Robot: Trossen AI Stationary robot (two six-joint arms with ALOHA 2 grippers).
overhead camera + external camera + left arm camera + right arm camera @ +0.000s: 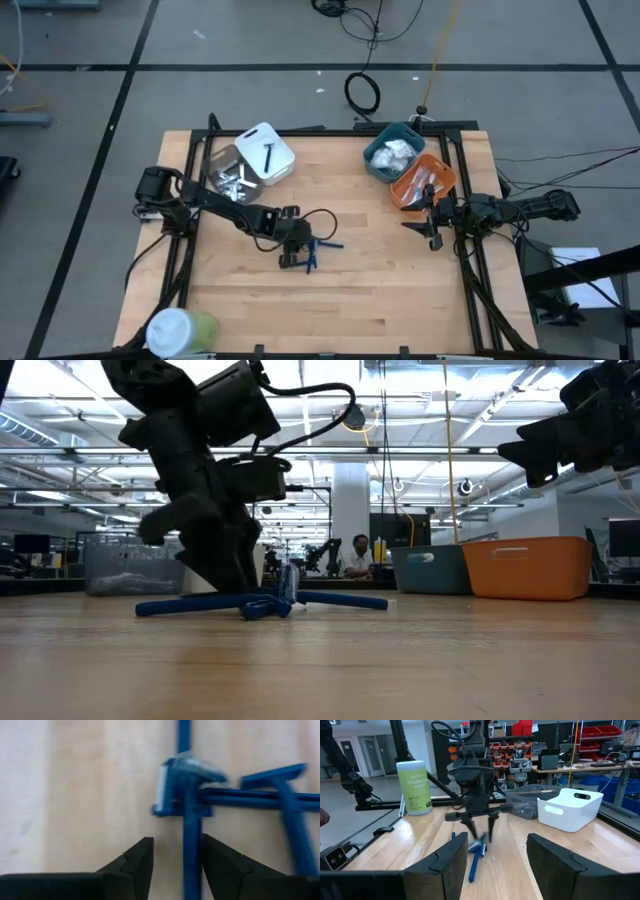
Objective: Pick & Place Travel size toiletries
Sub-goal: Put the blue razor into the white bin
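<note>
dark blue plastic sticks (318,247), several crossed in a small heap with one pale-headed piece among them, lie on the bare wood near the middle of the table (330,300). the left gripper (295,255) is down over the heap, its two dark fingers (135,865) partly open with one stick's shaft between them; whether they press it cannot be told. the left wrist view shows that shaft running between the fingertips, which the high view is too coarse to give.

far left on the table, a clear plastic bin (228,175) holds small silver tubes (236,181), and the white plastic bin (266,153) just beside it has one dark stick in it. far right, a teal bin (392,150) holds white crinkly packets (394,153), and the orange bin (424,181) touching it holds thin pale items too small to make out. the right gripper (433,225) hangs just near of the orange bin, fingers partly open and empty. a white-lidded green cup (181,330) stands at the near left corner. only the low view shows a person (355,557) seated far back in the room.
</note>
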